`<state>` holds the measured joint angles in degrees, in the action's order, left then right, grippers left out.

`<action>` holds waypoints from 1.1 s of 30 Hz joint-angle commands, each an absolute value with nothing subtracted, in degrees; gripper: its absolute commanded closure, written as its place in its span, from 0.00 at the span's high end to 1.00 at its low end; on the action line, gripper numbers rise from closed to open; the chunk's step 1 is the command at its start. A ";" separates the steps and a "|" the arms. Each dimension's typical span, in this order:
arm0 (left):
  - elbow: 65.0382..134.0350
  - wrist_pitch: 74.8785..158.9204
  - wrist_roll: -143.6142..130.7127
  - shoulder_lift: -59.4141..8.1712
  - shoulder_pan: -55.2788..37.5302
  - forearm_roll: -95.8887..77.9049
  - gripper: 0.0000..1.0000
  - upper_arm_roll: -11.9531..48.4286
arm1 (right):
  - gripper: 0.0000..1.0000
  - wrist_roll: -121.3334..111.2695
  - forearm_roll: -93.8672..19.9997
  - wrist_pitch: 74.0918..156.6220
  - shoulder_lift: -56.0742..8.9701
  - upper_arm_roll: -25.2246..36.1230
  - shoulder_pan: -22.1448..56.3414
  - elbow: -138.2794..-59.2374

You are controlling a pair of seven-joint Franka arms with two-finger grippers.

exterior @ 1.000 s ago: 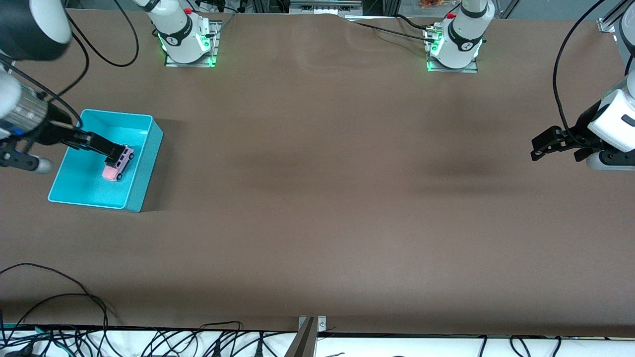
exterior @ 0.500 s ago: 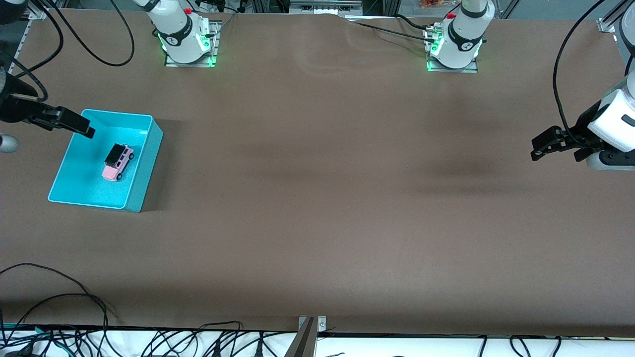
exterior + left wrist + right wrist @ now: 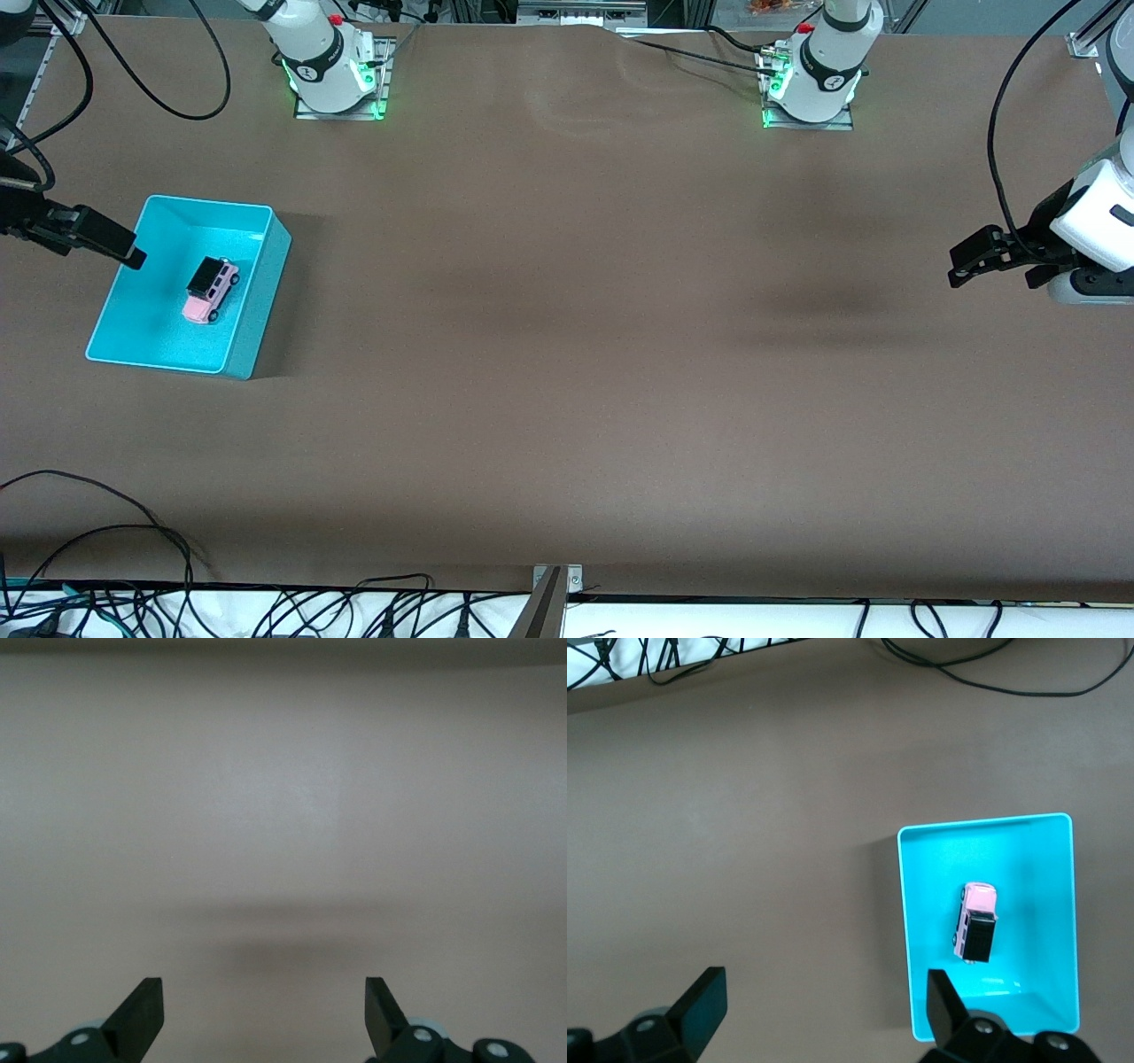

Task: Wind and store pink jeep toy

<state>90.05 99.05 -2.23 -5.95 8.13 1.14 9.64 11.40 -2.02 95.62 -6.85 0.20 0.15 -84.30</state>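
The pink jeep toy (image 3: pixel 211 291), light pink with a black roof, lies free on the floor of the turquoise bin (image 3: pixel 151 310) toward the right arm's end of the table. My right gripper (image 3: pixel 124 252) hangs open and empty over the bin's outer edge, apart from the toy. In the right wrist view, the jeep (image 3: pixel 976 923) and the bin (image 3: pixel 1028 877) lie below, off to the side of the right gripper (image 3: pixel 826 1005). At the other end of the table my left gripper (image 3: pixel 961 266) waits above bare table. The left wrist view shows this gripper (image 3: pixel 264 1014) open, with nothing between its fingers.
Both robot bases (image 3: pixel 332 66) (image 3: pixel 811 80) stand at the table's edge farthest from the front camera. Loose black cables (image 3: pixel 106 532) trail along the edge nearest that camera, beside a small metal bracket (image 3: pixel 556 578). Brown tabletop stretches between the bin and the left gripper.
My right gripper has drawn back from the jeep, out of the bin toward the right arm's end of the table. The jeep stays in the bin. The left arm has not moved.
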 commanded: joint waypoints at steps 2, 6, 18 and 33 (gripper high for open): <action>90.62 99.49 -2.20 -5.54 8.35 0.53 1.00 9.67 | 1.00 10.46 -2.64 97.21 -4.22 0.26 -0.18 -88.33; 90.62 99.41 -2.20 -5.54 8.35 0.53 1.00 9.67 | 1.00 10.37 -2.64 96.50 -3.87 0.53 -0.18 -88.51; 90.62 99.41 -2.20 -5.54 8.35 0.53 1.00 9.67 | 1.00 3.43 -1.58 96.50 -1.93 0.26 -0.18 -91.05; 90.62 99.49 -2.20 -5.54 8.35 0.53 1.00 9.58 | 1.00 -0.44 0.26 92.73 -0.18 -1.85 -0.18 -93.96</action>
